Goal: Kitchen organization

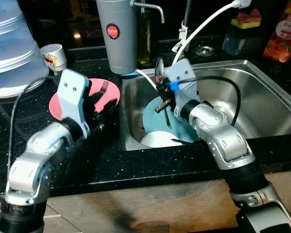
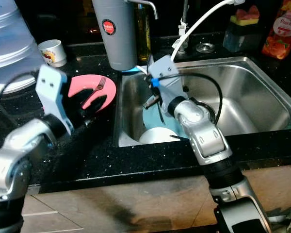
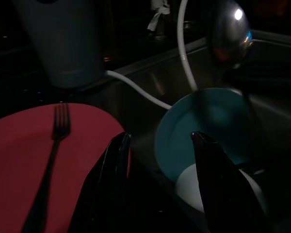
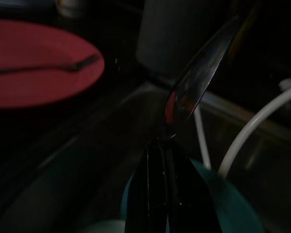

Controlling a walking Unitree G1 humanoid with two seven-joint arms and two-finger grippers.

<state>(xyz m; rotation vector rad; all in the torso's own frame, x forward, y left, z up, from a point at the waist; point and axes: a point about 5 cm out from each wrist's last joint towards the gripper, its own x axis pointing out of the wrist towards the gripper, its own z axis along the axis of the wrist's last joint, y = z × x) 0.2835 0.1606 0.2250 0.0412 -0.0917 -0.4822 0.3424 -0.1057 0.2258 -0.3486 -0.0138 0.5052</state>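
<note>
One shiny steel spoon (image 4: 196, 82) pinched in right gripper (image 4: 160, 145) jaws.

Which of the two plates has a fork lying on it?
The pink plate on the black counter left of the sink carries the fork. The teal plate sits down inside the sink, partly under a white bowl.

Home kitchen (steel sink (image 1: 262, 92), countertop (image 1: 87, 160))

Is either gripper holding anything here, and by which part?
The right gripper holds a metal spoon by its handle, bowl up, over the sink. The left gripper is open and holds nothing, beside the pink plate.
</note>
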